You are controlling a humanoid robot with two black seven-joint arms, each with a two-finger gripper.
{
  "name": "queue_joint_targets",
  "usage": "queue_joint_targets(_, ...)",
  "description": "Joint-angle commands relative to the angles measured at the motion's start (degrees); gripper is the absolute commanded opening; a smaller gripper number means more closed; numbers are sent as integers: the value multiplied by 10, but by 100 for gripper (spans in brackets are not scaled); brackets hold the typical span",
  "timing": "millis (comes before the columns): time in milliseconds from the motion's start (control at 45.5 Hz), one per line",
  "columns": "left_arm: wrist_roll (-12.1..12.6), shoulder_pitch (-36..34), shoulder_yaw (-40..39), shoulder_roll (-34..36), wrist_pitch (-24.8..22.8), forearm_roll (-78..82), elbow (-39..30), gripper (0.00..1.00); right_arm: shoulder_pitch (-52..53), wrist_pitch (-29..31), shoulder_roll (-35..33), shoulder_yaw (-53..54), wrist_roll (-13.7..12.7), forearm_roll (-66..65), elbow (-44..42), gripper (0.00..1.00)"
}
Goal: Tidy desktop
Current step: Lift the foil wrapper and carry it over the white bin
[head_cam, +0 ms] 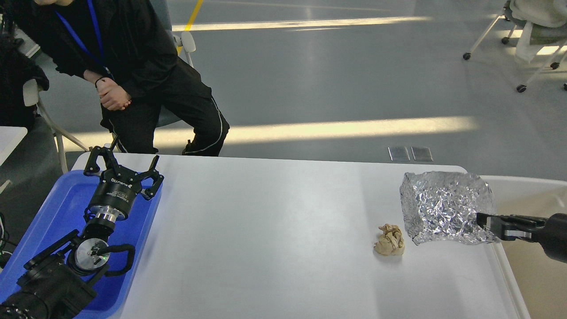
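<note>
The white desktop (274,230) fills the middle of the head view. A crumpled sheet of silver foil (443,206) hangs above its right end. A small beige paper wad (390,240) lies just left of the foil's lower corner. My right gripper (483,220) comes in from the right, and its dark fingers look closed over the foil's lower right edge. My left gripper (122,166) is open and empty, with its fingers spread, above the far end of the blue tray (66,199).
A beige-white bin (527,190) stands against the desktop's right edge, under my right arm. A person in black (133,66) sits just behind the desktop's far left corner. Wheeled chairs (531,40) stand at the far right.
</note>
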Motion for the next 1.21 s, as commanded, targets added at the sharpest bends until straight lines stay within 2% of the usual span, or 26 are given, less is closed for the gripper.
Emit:
queue_joint_targets(0,0,0,0,0,0,0,0,100,54,46,-47,3,0,9,31,0)
queue_joint_targets(395,0,0,0,0,0,0,0,100,59,50,-57,4,0,13,34,0)
queue_joint_targets(615,0,0,0,0,0,0,0,100,49,44,-60,-3,0,65,5,0)
queue_joint_targets(922,0,0,0,0,0,0,0,100,37,29,-63,-7,1,270,-73,0)
queue_joint_targets(1186,0,0,0,0,0,0,0,100,-8,-17,-57,-8,2,416,-102,0)
